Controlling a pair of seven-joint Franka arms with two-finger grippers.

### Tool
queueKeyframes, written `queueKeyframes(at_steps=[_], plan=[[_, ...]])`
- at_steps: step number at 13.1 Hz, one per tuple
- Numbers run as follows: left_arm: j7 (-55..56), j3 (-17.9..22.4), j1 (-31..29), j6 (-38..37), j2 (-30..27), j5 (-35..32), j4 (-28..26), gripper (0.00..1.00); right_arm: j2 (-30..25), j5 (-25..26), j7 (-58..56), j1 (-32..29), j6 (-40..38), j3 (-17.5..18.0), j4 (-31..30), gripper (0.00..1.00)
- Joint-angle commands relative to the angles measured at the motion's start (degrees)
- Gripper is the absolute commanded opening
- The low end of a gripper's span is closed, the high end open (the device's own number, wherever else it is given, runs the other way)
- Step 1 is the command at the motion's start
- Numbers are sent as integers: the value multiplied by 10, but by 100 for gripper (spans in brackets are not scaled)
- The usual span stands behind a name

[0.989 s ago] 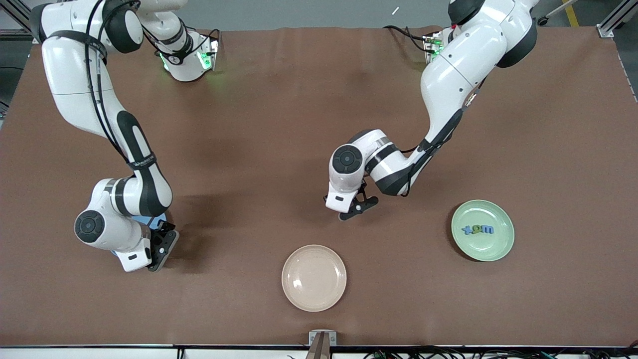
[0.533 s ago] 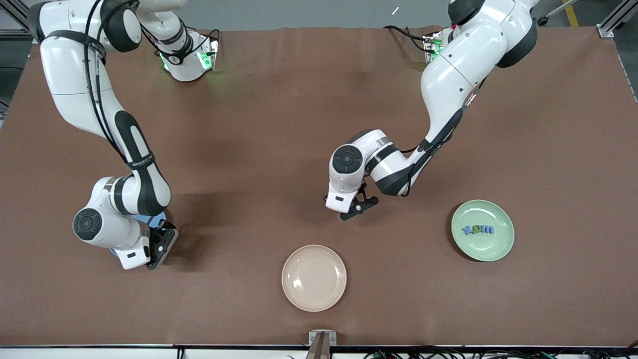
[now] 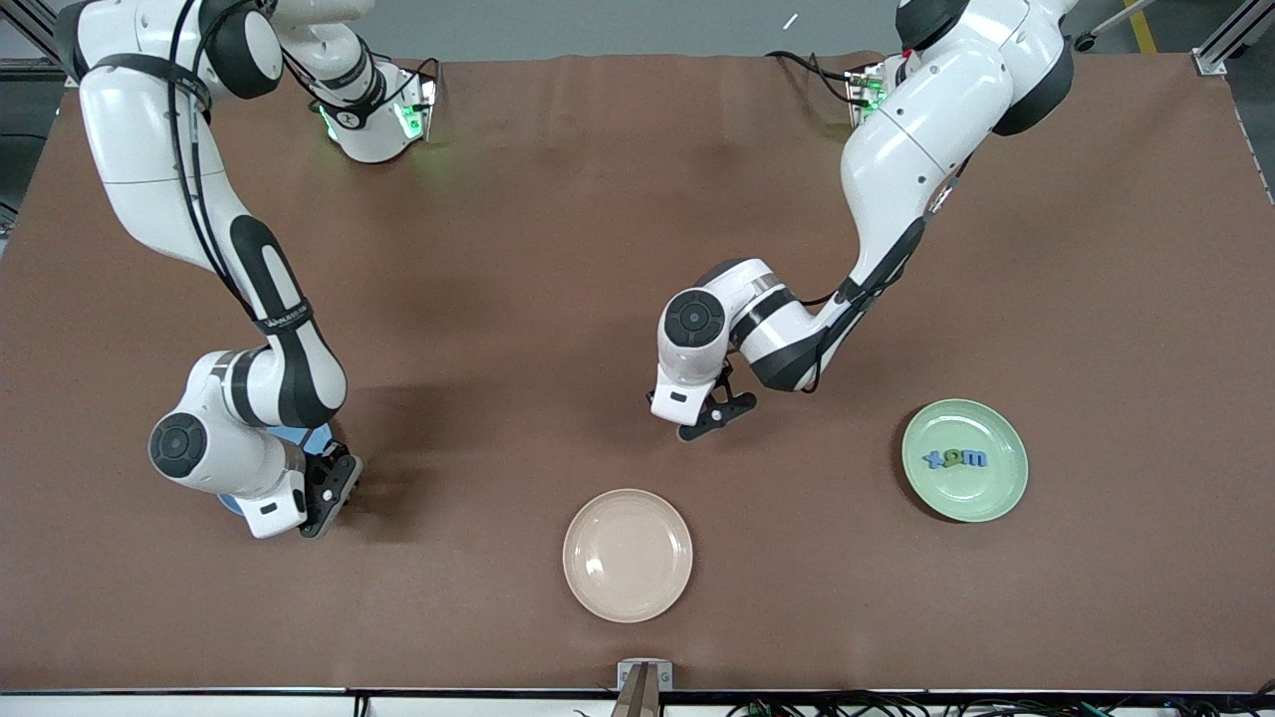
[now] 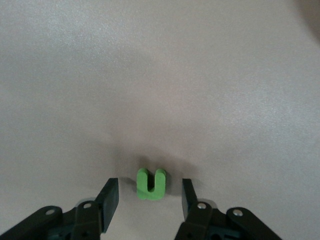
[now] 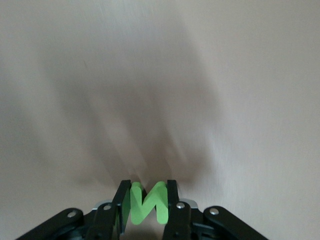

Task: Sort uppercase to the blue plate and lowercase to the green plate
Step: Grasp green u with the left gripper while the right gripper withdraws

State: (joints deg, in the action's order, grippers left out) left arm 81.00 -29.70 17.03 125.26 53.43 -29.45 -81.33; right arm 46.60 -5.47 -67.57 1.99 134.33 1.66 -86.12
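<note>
Right gripper [image 5: 145,205]: pinched on the green N [image 5: 146,202], which is held upright between the two fingers; in the front view it is seen low at the right arm's end of the table, beside the blue plate [image 3: 311,435].
Green N: one; its strokes are stood on end in the grip, its flat face turned to the wrist camera.
Blue plate: one; mostly hidden under the right arm, only slivers of rim being visible.
Left gripper [image 4: 149,197]: fingers spread, one on each side of the green u [image 4: 151,183], with gaps left on both sides; no contact is seen.
Green u: one; laid flat on the brown table [image 3: 558,249] near its middle, farther from the front camera than the beige plate [image 3: 628,555]; its open end is pointed away from the gripper.
Green plate [image 3: 964,492]: one, toward the left arm's end; three small letters [image 3: 955,459] are lain in a row on it, two blue with a green one between.
Beige plate: one, nearest the front camera.
</note>
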Motion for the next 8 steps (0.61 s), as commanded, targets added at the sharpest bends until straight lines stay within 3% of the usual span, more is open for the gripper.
queueKeyframes(at_steps=[1, 4, 6, 8], plan=[[-9, 6, 5, 2, 8, -2, 10, 57, -26, -6, -5, -34, -4, 38, 0, 2], [-9, 6, 5, 2, 13, -3, 10, 52, -47, -15, 4, -74, -77, 39, 9, 2], [-9, 6, 5, 2, 13, -3, 10, 14, -49, -23, 3, -88, -104, 35, 16, 2], [-12, 6, 5, 7, 11, -4, 11, 1, -46, -22, 6, -103, -105, 32, 7, 9]])
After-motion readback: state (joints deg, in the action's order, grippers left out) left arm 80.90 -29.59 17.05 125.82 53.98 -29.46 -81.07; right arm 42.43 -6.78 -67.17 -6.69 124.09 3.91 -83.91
